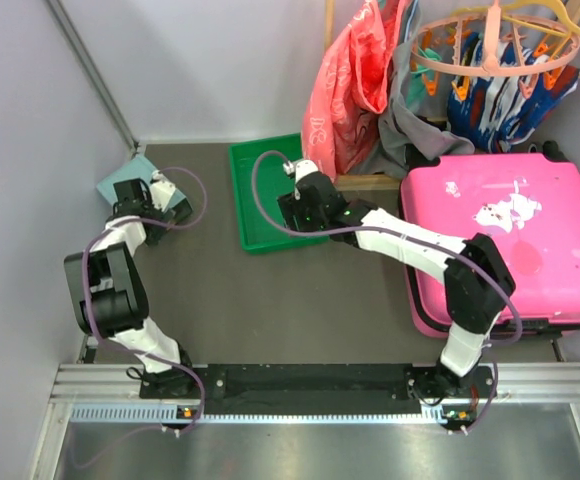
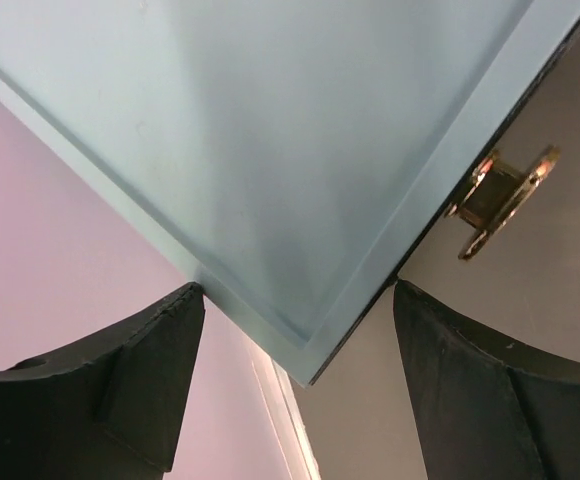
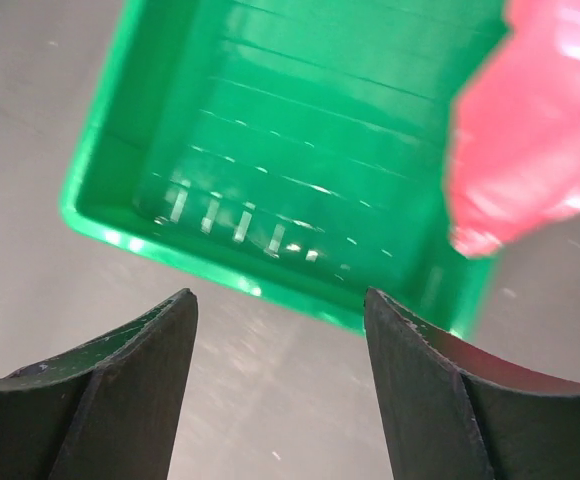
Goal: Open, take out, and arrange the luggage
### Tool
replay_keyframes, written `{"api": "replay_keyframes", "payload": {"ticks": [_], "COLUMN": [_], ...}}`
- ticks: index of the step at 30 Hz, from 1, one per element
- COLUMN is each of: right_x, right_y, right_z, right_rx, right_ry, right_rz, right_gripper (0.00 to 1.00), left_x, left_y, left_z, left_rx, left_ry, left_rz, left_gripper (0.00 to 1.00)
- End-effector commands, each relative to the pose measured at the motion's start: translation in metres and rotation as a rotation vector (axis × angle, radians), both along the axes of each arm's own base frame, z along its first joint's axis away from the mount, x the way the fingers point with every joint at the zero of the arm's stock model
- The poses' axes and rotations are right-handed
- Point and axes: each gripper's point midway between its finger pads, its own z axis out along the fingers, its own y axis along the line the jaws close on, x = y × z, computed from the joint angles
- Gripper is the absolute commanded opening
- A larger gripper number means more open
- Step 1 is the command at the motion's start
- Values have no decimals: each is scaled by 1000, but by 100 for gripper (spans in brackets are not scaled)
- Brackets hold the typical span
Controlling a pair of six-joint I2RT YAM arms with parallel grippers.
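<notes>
The luggage (image 1: 515, 235), a hot-pink hard-shell case with a white cartoon sticker, lies flat and shut at the right of the table. Neither gripper touches it. My left gripper (image 1: 162, 190) hovers in the back left corner over a small pale-teal box (image 1: 118, 180). In the left wrist view that gripper (image 2: 298, 290) stands open, and a corner of the teal box (image 2: 270, 150) pokes between its fingertips. My right gripper (image 1: 305, 205) reaches left, away from the case, over the near edge of a green tray (image 1: 255, 190). In its wrist view the right gripper (image 3: 280, 295) is open, with bare table between the fingers.
A red plastic bag (image 1: 355, 85) and grey clothes (image 1: 415, 125) hang behind the tray and the case, to the left of a round peg hanger (image 1: 495, 50). The bag (image 3: 540, 120) overhangs the tray (image 3: 100, 215). A brass latch (image 2: 500, 195) sits on the box's side. Walls close in at left and back.
</notes>
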Motion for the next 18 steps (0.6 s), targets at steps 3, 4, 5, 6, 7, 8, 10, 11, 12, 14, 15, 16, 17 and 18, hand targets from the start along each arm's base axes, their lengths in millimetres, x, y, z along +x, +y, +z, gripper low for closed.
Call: {"api": "replay_keyframes", "payload": {"ticks": [3,4,5,6,7,8,10,11,12,14,15,16,17,18], "right_x": [-2,-5,-6,-6,-9,-10,-11,-13,-14,-12,-11,-6,-9,-8], "right_y": [-43,-50,-55,-60,-68,-73,-86,-95,-102,-128,-139,-160,-174,-188], "right_z": [50,48,51,54,62,65,78,79,81,89,90,92,97,100], "right_rx": [-20,-29,-29,-29,-24,-29,-18,-31,-35,-50,-57,-61,-54,-49], "right_ry": [-86,-75,-79,-85,-96,-98,-111,-100,-97,-98,-97,-93,-91,-88], "right_rz": [-78,-86,-96,-109,-116,-125,-146,-152,-164,-220,-242,-295,-319,-348], "right_gripper": [68,69,69,69,70,71,72,72,73,73,74,75,75,75], "left_x": [7,2,-9,-16,-23,-36,-51,-61,-70,-79,-83,-84,-83,-81], "left_y": [-68,-83,-102,-124,-146,-162,-205,-218,-246,-267,-285,-292,-296,-310], "left_z": [39,54,53,56,67,63,69,64,64,59,58,54,51,51], "left_rx": [-204,-235,-292,-328,-355,-379,-394,-411,-423,-436,-436,-439,-419,-403], "left_ry": [-115,-141,-111,-97,-108,-62,-38,-2,23,65,77,90,95,79], "left_rz": [-265,-317,-369,-437,-531,-571,-717,-753,-839,-890,-940,-953,-955,-991], "left_gripper": [81,81,82,82,82,83,84,85,86,87,87,87,87,88]}}
